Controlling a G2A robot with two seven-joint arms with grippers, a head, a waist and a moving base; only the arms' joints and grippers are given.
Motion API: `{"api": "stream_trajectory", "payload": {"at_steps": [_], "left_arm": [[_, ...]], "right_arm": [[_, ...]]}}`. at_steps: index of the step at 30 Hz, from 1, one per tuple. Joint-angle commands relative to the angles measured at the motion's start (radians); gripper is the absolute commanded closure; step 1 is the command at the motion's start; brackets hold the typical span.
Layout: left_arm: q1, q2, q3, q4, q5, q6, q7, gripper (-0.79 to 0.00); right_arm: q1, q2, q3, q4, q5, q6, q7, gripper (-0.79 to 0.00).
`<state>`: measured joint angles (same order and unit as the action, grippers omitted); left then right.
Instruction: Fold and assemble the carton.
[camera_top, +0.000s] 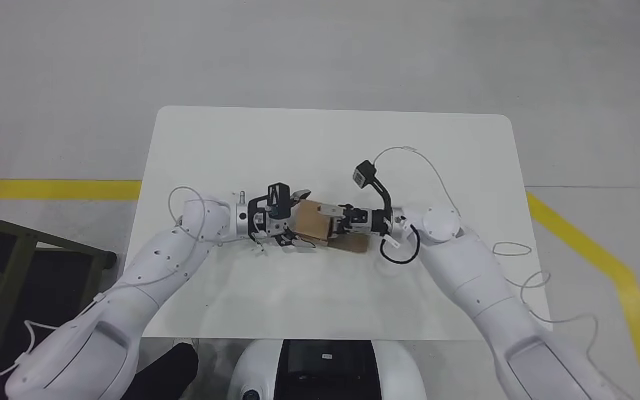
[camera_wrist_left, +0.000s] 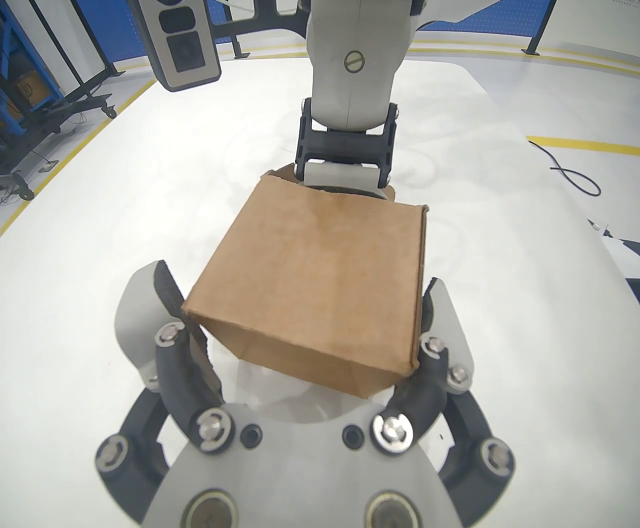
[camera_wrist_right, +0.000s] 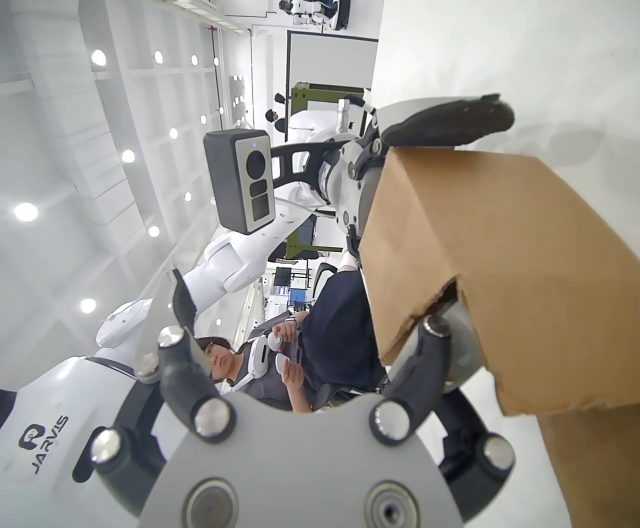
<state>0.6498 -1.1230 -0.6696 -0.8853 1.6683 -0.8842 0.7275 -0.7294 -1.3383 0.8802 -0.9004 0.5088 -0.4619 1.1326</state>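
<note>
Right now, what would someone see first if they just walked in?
A brown carton in the middle of the white table, with a gripper at each end. The left gripper straddles one end with its fingers open, while the right gripper meets the other end with one finger tucked into the opening.

Place: robotics lab;
Floor: yellow tape (camera_top: 70, 189) at 9 and 3 o'clock of the table (camera_top: 330, 140);
Room: blue partitions (camera_wrist_left: 500, 17); recessed ceiling lights (camera_wrist_right: 25, 211)

Plain brown cardboard carton (camera_top: 320, 222), already popped up into a box shape and sitting a bit skewed. It's around the middle of the table (camera_top: 200, 150), slightly toward the near edge. One end's still open, with a loose flap sticking out.
</note>
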Motion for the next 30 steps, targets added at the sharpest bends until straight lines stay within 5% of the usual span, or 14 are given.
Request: {"api": "stream_trajectory", "payload": {"at_steps": [1,30], "left_arm": [[0.002,0.000,-0.002,-0.001,-0.003,-0.001,-0.002,-0.785],[0.022,0.005,-0.026,-0.024,0.001,-0.009,-0.026,-0.785]], "right_arm": [[0.002,-0.002,-0.002,0.005,0.003,-0.002,0.001,-0.785],[-0.162,0.104,0.221,-0.248,-0.158,0.182,0.025,-0.785]]}}
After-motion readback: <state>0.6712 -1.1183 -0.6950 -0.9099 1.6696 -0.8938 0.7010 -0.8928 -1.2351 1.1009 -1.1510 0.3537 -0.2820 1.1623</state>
